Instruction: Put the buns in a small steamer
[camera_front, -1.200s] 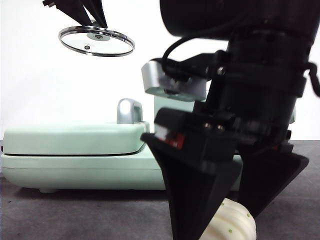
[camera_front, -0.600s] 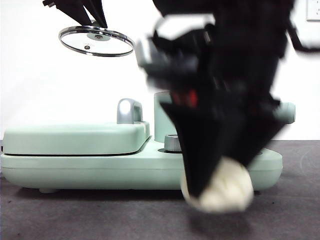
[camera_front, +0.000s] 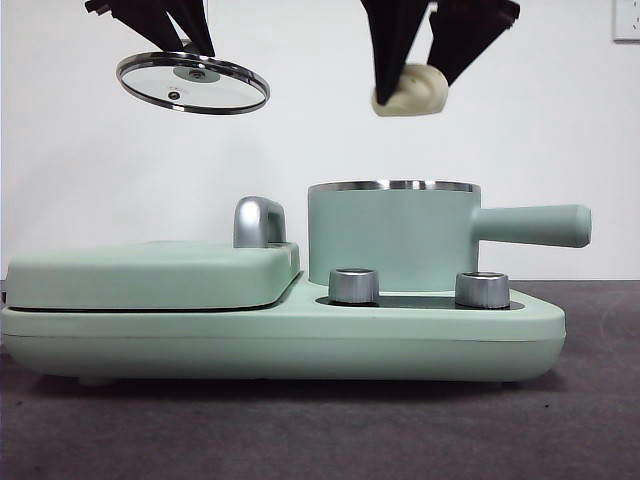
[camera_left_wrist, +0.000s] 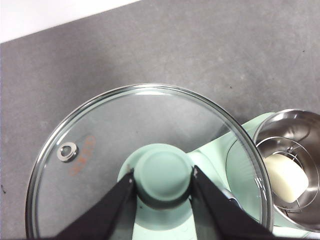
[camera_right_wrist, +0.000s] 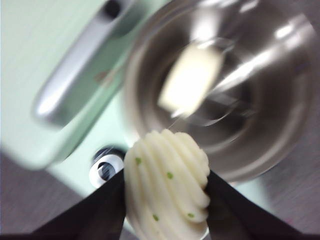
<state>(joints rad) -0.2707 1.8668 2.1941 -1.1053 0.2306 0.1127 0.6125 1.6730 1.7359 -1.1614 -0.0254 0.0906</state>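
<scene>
Grey tabletop (camera_front: 120, 430) carries the biggest thing here, a long mint-green cooker base (camera_front: 280, 340) with a flat lidded griddle plate (camera_front: 150, 275) on one side. On the other side stands the small steamer (camera_front: 392, 235), a round green pot with a shiny steel rim and a long green handle (camera_front: 530, 225) sticking out sideways. Two silver knobs (camera_front: 354, 285) sit in front of it.

Next comes the glass lid (camera_left_wrist: 145, 165). The left gripper (camera_left_wrist: 162, 185) has its black jaws squeezed on the lid's green knob (camera_left_wrist: 164, 172) and holds the lid up high, off to the side over the griddle plate, so the pot is open.

Then the buns. The smooth bun (camera_left_wrist: 285, 177) already lies inside the steamer on a wire rack. The pleated bun (camera_right_wrist: 167, 187) (the one with tiny green specks) is pinched between the jaws of the right gripper (camera_right_wrist: 167, 200), high in the air.

Now the big thing to watch: the steamer's open mouth is below the pleated bun, almost straight under it. In the right wrist view the bun looks to hang near the pot's rim, not over the middle. I think the right gripper should slide a little further over the pot, go down, and then let go beside the smooth bun.
</scene>
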